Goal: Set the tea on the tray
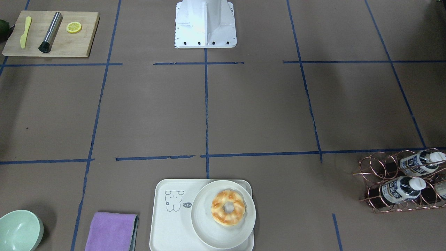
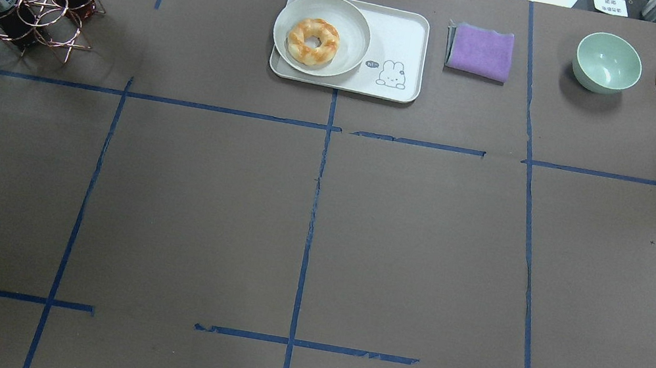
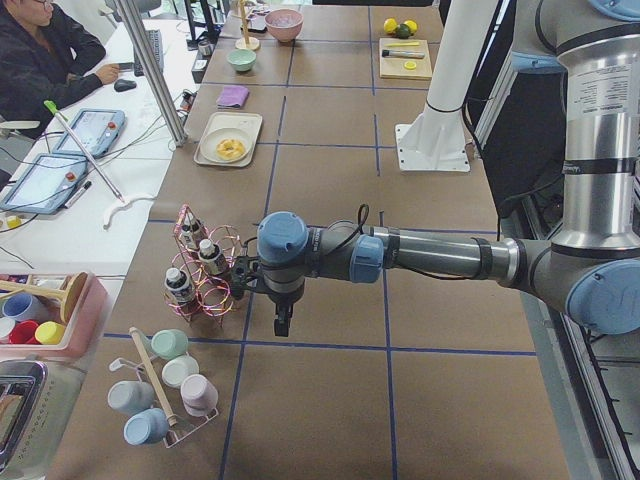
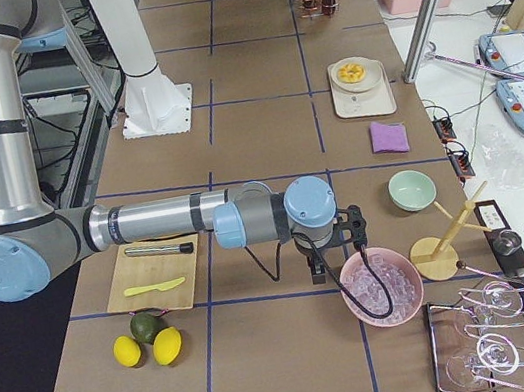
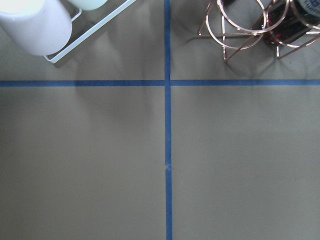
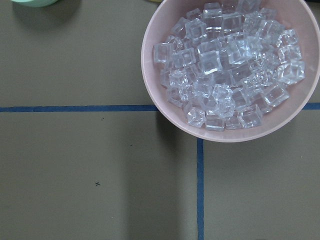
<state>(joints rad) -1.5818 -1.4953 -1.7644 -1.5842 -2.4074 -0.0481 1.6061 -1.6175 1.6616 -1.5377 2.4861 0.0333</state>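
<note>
Now, left claw (image 3: 283, 326): over desk (image 3: 320, 400); opening cannot be told.
Right claw (image 4: 316, 270): beside ice bowl (image 6: 147, 50); opening cannot be told.
Tea (image 1: 400, 188): in copper rack (image 1: 378, 165), just beside left claw.
Tray (image 2: 402, 36): well apart from both claws.

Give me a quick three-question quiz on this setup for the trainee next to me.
1. True or false: the tea bottles all rest in the copper wire rack, and none is on the tray.
2. What sits on the plate that is on the tray? A) a doughnut B) a lemon slice C) a purple cloth
3. Short answer: which end of the tray is not covered by the plate?

Key: 1 true; 2 A; 3 the end with the bear drawing.
</note>
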